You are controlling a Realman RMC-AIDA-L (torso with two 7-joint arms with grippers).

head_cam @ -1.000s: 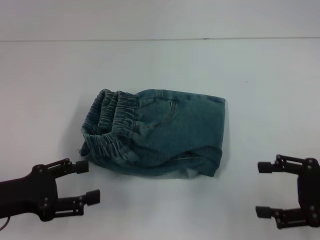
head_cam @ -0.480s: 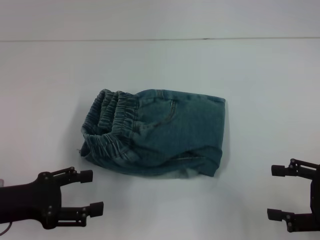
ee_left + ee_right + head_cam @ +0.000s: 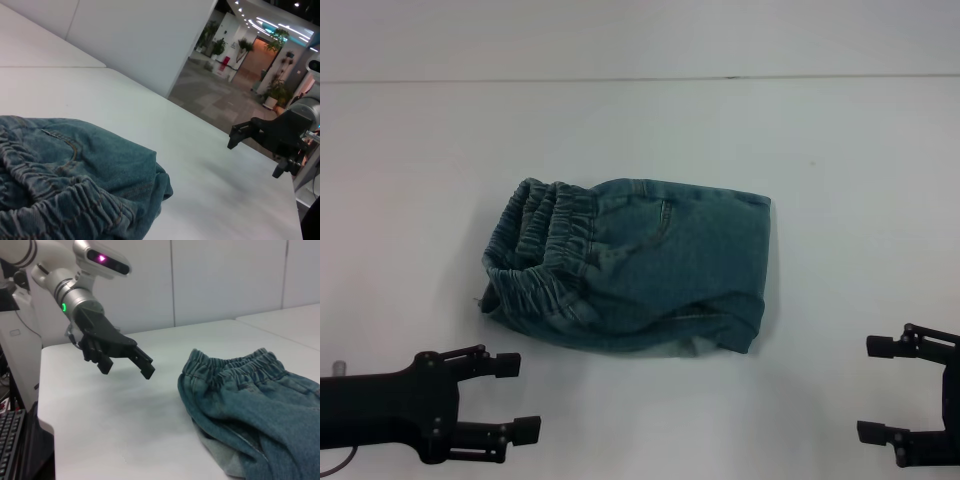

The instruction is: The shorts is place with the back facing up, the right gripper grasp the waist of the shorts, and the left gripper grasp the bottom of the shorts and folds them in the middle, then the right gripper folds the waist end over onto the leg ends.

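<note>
The blue denim shorts lie folded in a compact bundle in the middle of the white table. The ruffled waist of the shorts is on top at the left end, and a smooth fold forms the right edge. I cannot pick out the leg ends under the top layer. My left gripper hovers open near the front left, apart from the cloth. My right gripper is open at the front right, well away from the shorts. The right wrist view shows the waist and the left gripper beside it.
The table's far edge meets a pale wall. In the left wrist view the shorts fill the lower corner, the right gripper hangs over the table, and a hallway lies beyond. A keyboard sits below the table's side.
The left gripper has drawn back toward the front edge of the table, also sliding a little to the right, and the right one has moved mainly to the right. Both stayed open. The shorts have not moved.
</note>
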